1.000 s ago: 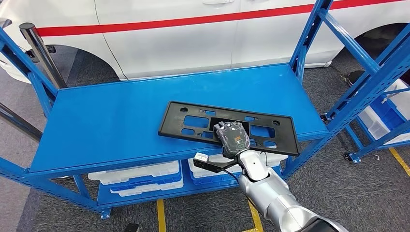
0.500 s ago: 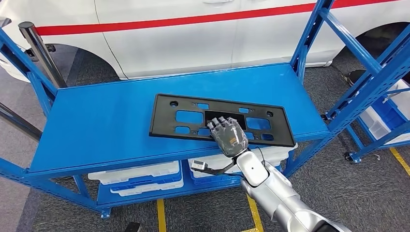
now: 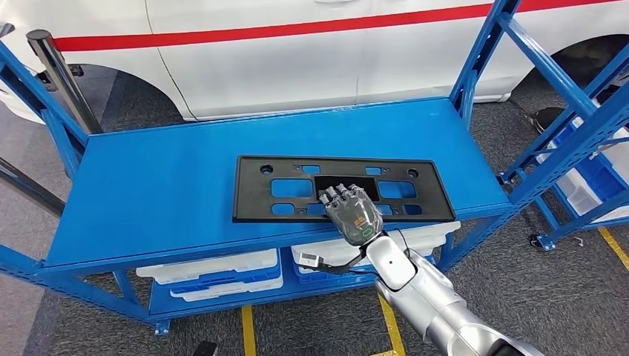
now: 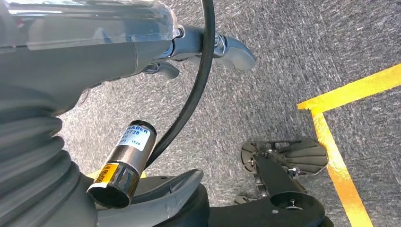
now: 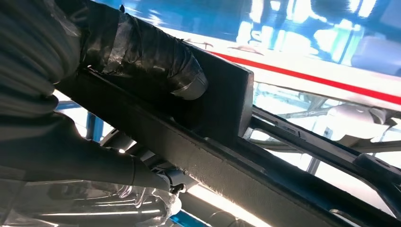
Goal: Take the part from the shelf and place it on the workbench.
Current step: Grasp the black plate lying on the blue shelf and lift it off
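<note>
1. Flat black rectangular plastic part with cut-out windows (image 3: pixel 343 188): is held above the top deck of the blue steel shelf (image 3: pixel 170 178), its long sides roughly parallel to the shelf's front edge, its near long side close to that edge.
2. Right hand (image 3: pixel 351 210): comes in over the shelf's front edge at the middle of the part's near long side. The back of the hand faces up, and the dark fingers (image 3: pixel 335 195) reach over the near bar of the part as far as the large central window.
3. Right wrist view: the thick taped thumb (image 5: pixel 161 66) lies against one face of the black part (image 5: pixel 222 156), with the rest of the hand on the opposite face. The hand is thus clamped on the part's near edge.
4. Left hand (image 4: pixel 189 45): seen from its own wrist, over grey carpet floor (image 4: pixel 302 56) marked with a yellow tape line (image 4: pixel 340 127). Light grey fingertips protrude past the cover; whether they are apart or together cannot be told.
5. Surroundings: white storage bins (image 3: pixel 211 268) sit on the lower level of the shelf. A white vehicle body with a red stripe (image 3: pixel 297 44) stands behind the shelf. A second blue rack (image 3: pixel 586 126) stands to the right.
</note>
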